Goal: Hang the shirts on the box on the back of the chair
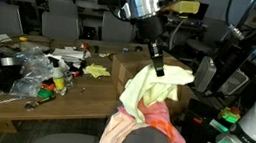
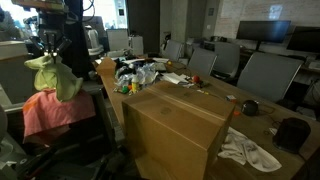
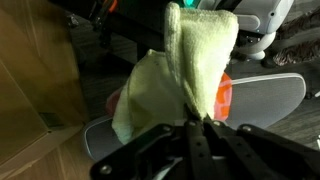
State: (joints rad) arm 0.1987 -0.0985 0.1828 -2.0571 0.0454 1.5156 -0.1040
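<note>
- Closest in, on the wrist view, the gripper (image 3: 195,122) has its jaws pressed together on a fold of the pale yellow-green shirt (image 3: 190,60). It pinches near the top edge, so the rest hangs loose and can be draped instead of dropped in a heap. The grey backrest of the chair (image 3: 270,100) lies right below the cloth.
- Far left in an exterior view, the peach-orange shirt (image 2: 55,112) is already laid over that backrest, and the pink shirt (image 1: 120,131) spills down beside it. The held shirt hangs directly above them. I cannot tell whether its hem touches them.
- In the middle, the box (image 2: 175,125) stands just beside the chair. No shirt shows on its flat top, so I judge this to be the last garment, with only the lowering and letting go left.
- Behind the box, a heap of clutter (image 2: 135,72) crowds the surface (image 2: 275,112), apart from the chair and out of the arm's way.
- To the right, a crumpled white cloth (image 2: 250,150) lies on the surface, well apart from the chair. It looks like no part of the job.
</note>
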